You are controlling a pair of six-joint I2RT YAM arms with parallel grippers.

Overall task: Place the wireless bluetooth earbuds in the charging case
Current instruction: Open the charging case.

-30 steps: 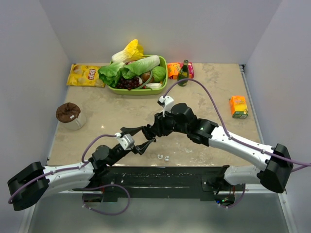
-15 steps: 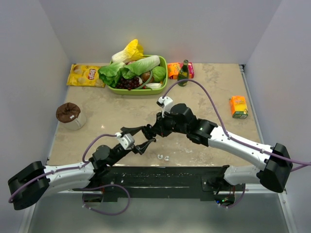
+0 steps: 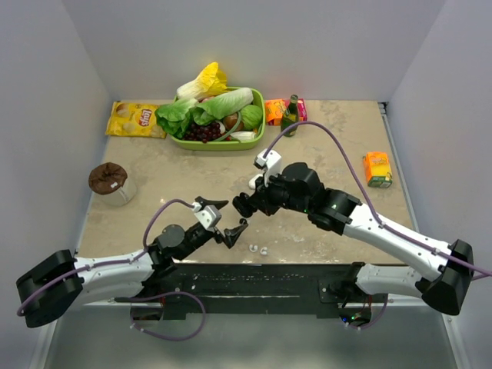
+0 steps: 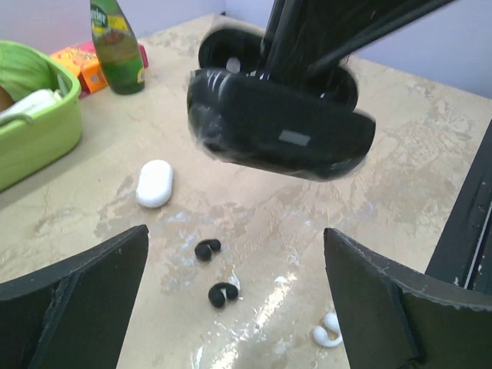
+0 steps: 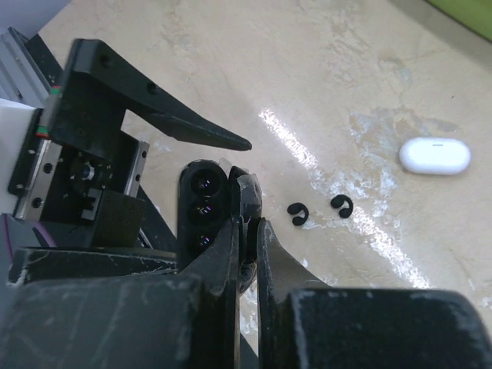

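Note:
My right gripper (image 5: 247,223) is shut on the black charging case (image 5: 204,215), whose lid stands open, and holds it above the table. The left wrist view shows that case (image 4: 277,123) hanging just ahead of my left gripper (image 4: 234,234), which is wide open, holds nothing and is clear of the case. Two black earbuds (image 4: 206,248) (image 4: 221,293) lie on the table below, between the left fingers. A whitish earbud pair (image 4: 329,330) lies near the right finger and shows from above too (image 3: 258,249). In the top view the left gripper (image 3: 223,219) sits beside the right gripper (image 3: 244,204).
A closed white oval case (image 4: 154,183) lies beyond the black buds. At the back are a green basket (image 3: 234,145) of vegetables, a green bottle (image 3: 290,115), an orange snack box (image 3: 274,111) and a chips bag (image 3: 137,119). A juice box (image 3: 377,169) stands right, a muffin cup (image 3: 108,181) left.
The right gripper closed on the black case. The left gripper then opened wide, let the case go and sank slightly. The right arm shifted a little to the right with the case.

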